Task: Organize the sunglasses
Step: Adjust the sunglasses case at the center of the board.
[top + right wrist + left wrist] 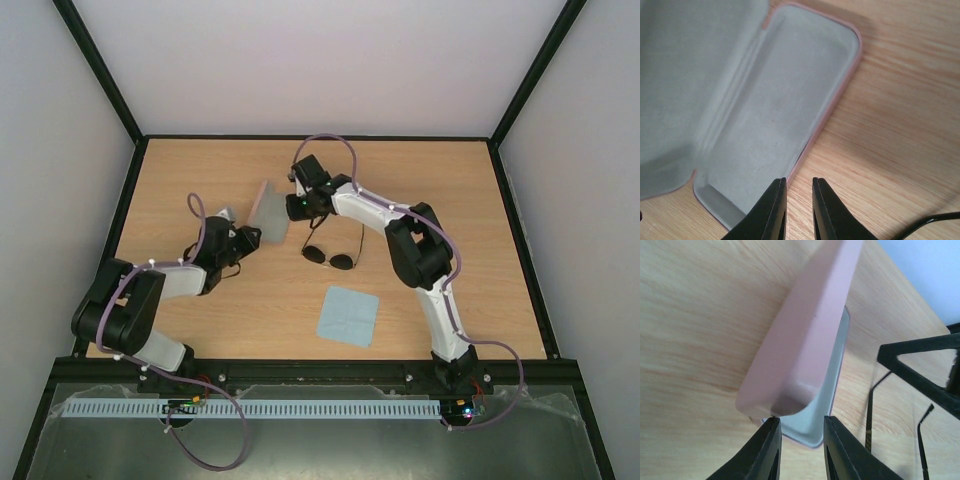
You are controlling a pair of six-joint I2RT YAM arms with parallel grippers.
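The sunglasses (330, 256), round dark lenses on a thin wire frame, lie on the table right of the open pink case (267, 208). Their thin temple arms show in the left wrist view (870, 410), and one shows at the bottom right of the right wrist view (935, 220). My left gripper (240, 238) (802, 450) is open at the case's near corner, with the pink lid (805, 330) raised over the grey lining (832, 385). My right gripper (300, 206) (799, 210) has its jaws a narrow gap apart over bare wood, just beside the case's rim (812, 140).
A light blue square cloth (348, 315) lies in front of the sunglasses. The wooden table (440, 200) is bounded by a black frame and white walls. Part of the right arm (920, 372) shows dark at the right of the left wrist view.
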